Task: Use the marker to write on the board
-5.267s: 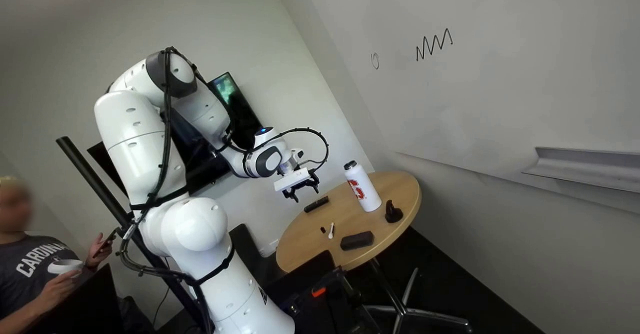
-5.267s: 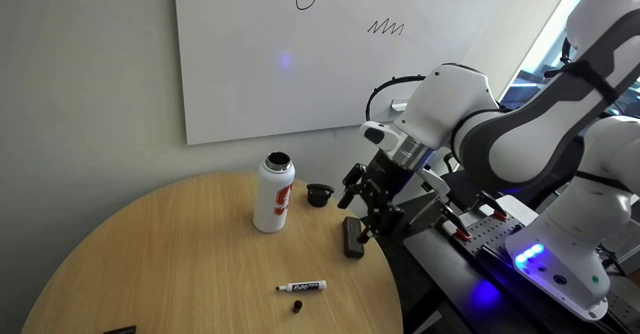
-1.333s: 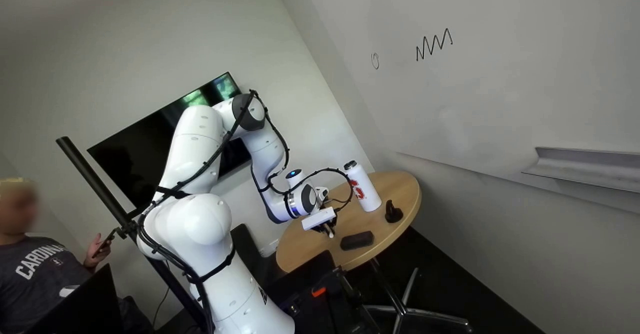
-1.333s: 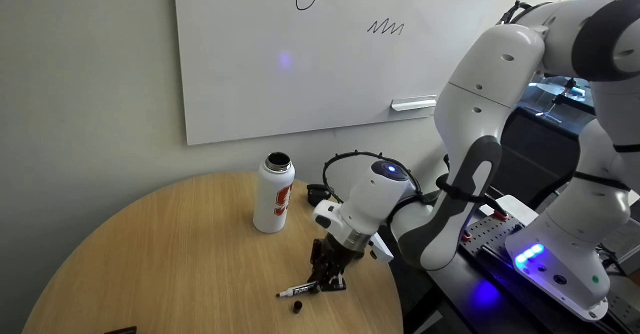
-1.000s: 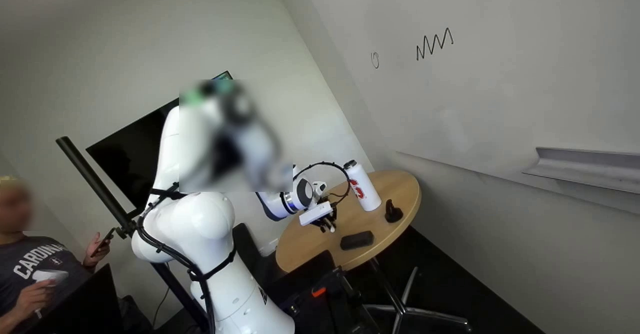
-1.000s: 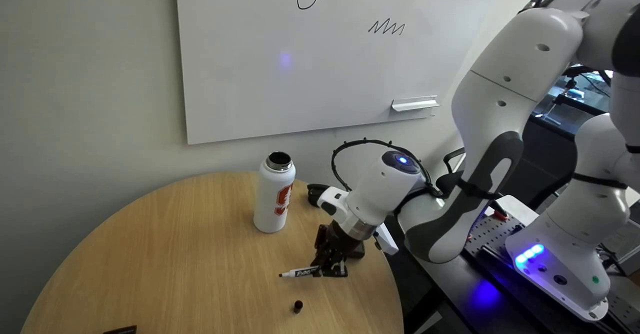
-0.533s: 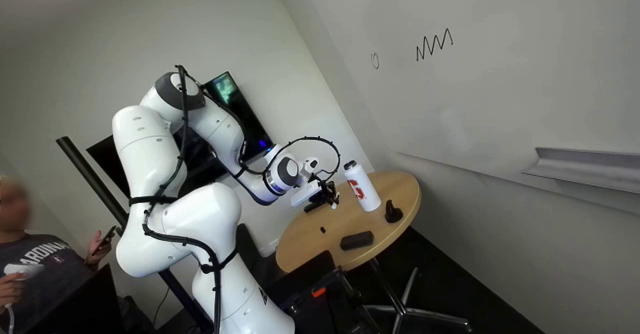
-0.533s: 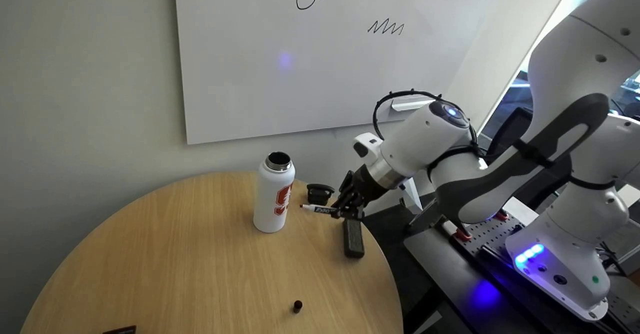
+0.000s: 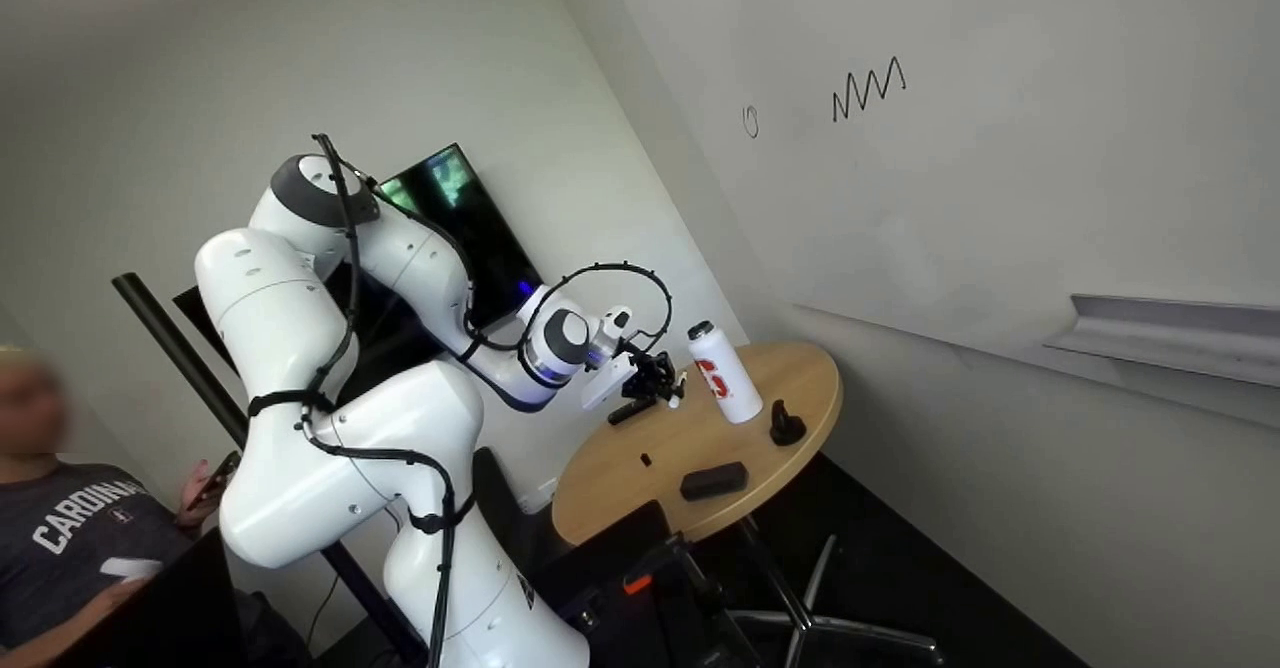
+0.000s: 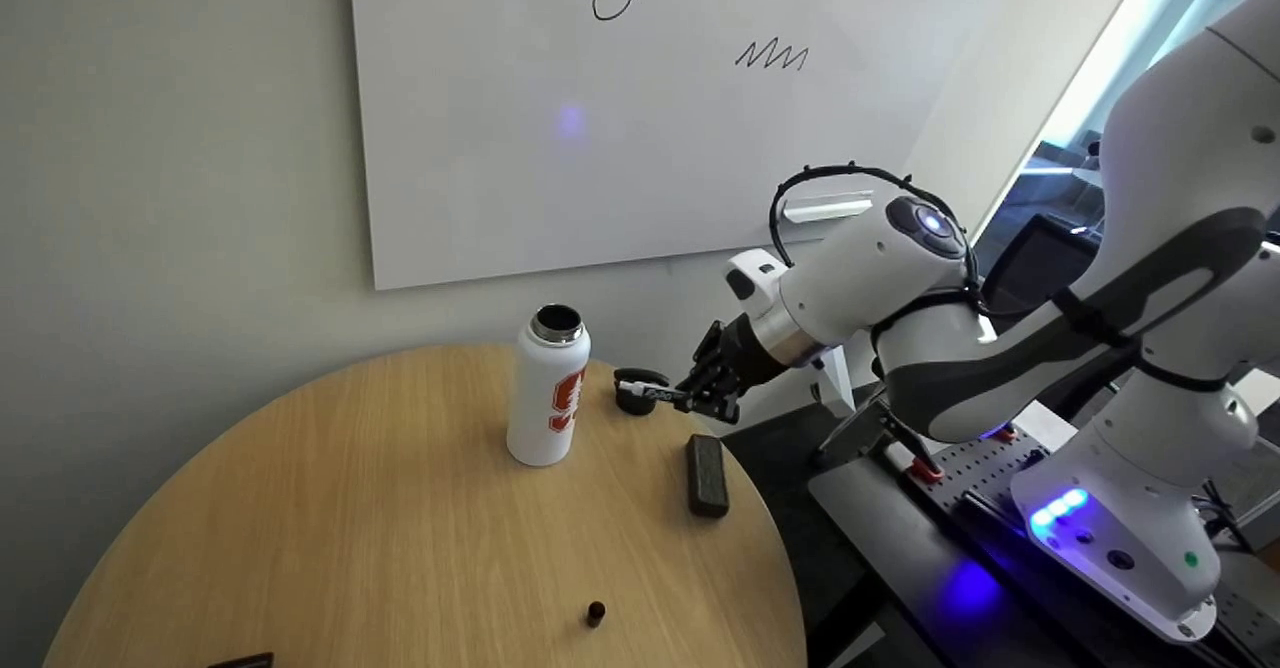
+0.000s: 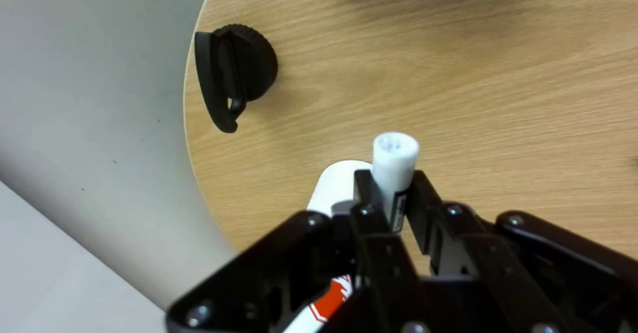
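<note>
Hand (image 11: pixel 393 186) grips white marker (image 11: pixel 395 161) over table (image 11: pixel 473 103).

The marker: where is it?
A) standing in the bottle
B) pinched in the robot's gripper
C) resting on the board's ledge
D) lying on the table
B: in the wrist view, the gripper has the marker squeezed between its two black fingers, and an exterior view shows it jutting out from them.

A dark grey shirt (image 9: pixel 82 540) reads CARDINAL in white capitals. The marker (image 10: pixel 652 391) reads EXPO, somewhat blurred.
</note>
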Motion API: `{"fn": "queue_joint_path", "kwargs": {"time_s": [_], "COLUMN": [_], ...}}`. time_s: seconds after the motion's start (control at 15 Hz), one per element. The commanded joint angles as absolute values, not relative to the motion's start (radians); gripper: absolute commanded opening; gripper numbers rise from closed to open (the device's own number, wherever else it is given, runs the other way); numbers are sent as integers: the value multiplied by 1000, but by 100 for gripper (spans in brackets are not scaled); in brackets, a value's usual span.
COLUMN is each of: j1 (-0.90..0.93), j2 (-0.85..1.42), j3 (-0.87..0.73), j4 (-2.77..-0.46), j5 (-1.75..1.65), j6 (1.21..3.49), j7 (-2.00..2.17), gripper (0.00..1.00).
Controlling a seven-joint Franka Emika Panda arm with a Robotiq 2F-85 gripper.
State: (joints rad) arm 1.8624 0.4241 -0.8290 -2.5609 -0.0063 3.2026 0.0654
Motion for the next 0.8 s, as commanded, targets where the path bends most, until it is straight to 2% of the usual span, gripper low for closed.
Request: {"fn": "queue_joint_path", "kwargs": {"time_s": [0.0, 0.33, 0.73], "j1": [1888, 2118, 2334], "j2": [442, 495, 550], "j3": [-865, -1211, -1574], "j4": [-2549, -2534, -2511], "j5": [12, 123, 150], "j6": [3206, 3168, 2989], "j7": [88, 171, 166], "gripper": [5, 5, 5]}}
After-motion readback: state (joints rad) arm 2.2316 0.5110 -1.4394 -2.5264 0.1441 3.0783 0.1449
